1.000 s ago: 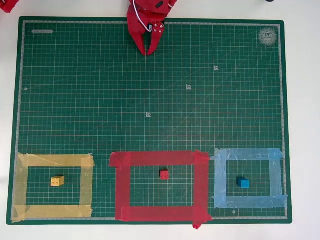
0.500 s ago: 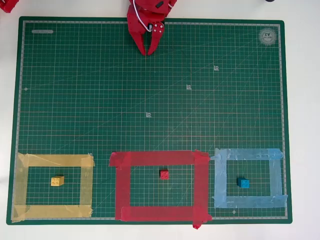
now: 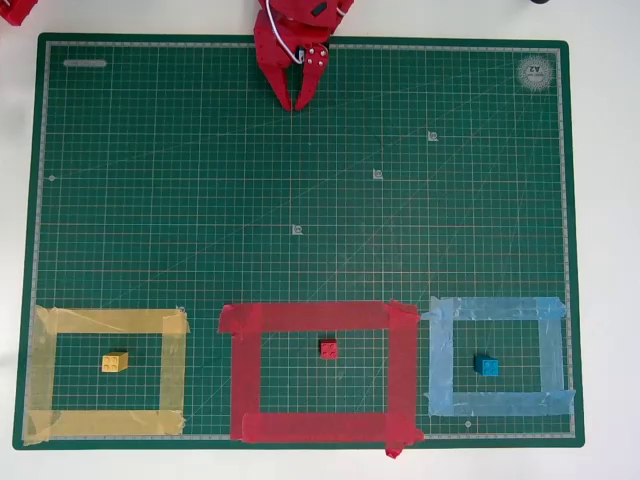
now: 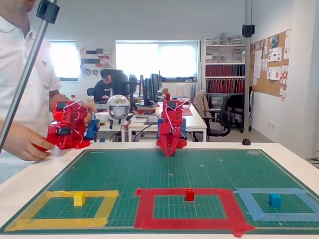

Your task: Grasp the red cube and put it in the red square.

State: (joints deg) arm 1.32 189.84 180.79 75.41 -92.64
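Observation:
The red cube sits on the green mat inside the red square, a frame of wide red tape near the mat's front edge. My red gripper rests at the far edge of the mat, well away from the cube. Its two fingers point down at the mat with their tips together, shut on nothing.
A yellow cube lies inside a yellow tape frame, left in the overhead view. A blue cube lies inside a light-blue frame on the right. Between the gripper and the frames the green mat is bare. A person stands at the left in the fixed view.

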